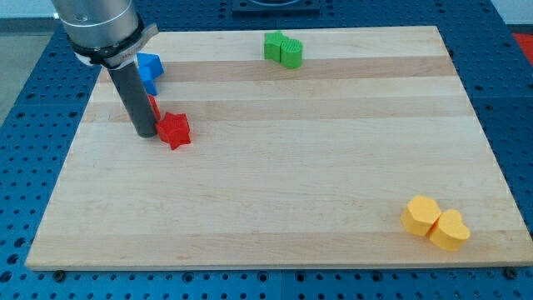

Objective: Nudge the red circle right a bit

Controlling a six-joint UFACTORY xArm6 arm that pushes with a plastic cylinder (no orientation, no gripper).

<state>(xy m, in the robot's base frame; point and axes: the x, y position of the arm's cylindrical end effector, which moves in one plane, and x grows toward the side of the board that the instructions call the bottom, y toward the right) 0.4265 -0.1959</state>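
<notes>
My tip (145, 133) rests on the wooden board (275, 183) at the view's upper left. A thin strip of a red block (154, 107) shows just right of the rod; the rod hides most of it, so I cannot make out its shape. A red star (175, 130) lies right beside the tip, on its right, touching or nearly touching the rod.
A blue block (149, 71) sits above the rod's lower part, partly hidden by the arm. Two green blocks (283, 50) sit together at the top middle. Two yellow blocks (435, 223), one heart-shaped, sit at the bottom right near the board's edge.
</notes>
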